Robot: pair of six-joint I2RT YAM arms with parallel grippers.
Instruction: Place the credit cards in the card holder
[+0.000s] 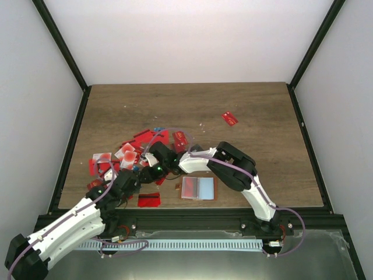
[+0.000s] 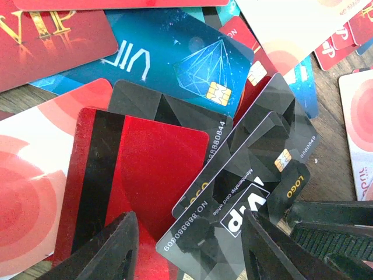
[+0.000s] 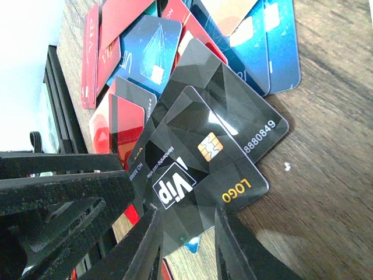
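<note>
The top external view looks down from high behind the near edge, taking in the whole worktop (image 1: 250,111). Both wrist views sit very close over the heap of credit cards (image 1: 137,149) — the right one rolled sideways — and share the same black VIP card (image 2: 245,201).

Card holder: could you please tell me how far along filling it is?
It looks partly filled: the card holder shows a red card in its left pocket. In hand: the right pincer straddles a black VIP card in the pile. Remaining: every card still outside the holder, including the stray red card.

Red, blue, black credit cards (image 2: 157,169)
</note>
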